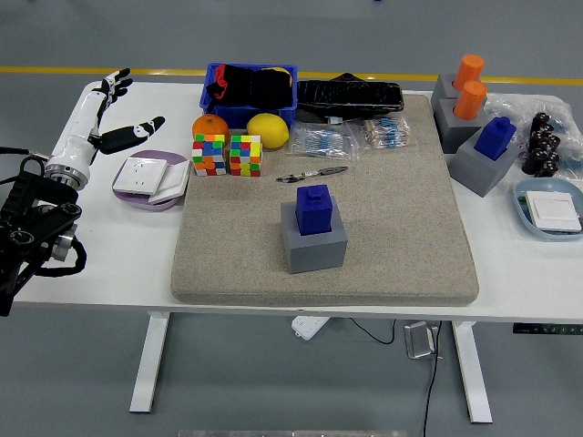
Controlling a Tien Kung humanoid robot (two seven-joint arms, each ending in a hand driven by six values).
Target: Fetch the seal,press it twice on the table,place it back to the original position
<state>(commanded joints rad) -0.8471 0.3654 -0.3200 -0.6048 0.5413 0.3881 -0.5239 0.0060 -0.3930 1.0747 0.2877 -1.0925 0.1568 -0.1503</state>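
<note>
The blue seal (314, 209) sits upright in its grey holder (314, 242) at the middle of the mat (325, 218), well apart from the empty, spread-fingered left hand (107, 118), whose long reach risks clipping the cubes (228, 154) left of the seal.

head view: high, robot's side | faces forward-down | whole white table (118, 250) visible

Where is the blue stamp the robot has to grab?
In the head view, the blue seal sits in its grey holder near the middle of the beige mat, just below the pen.
</note>
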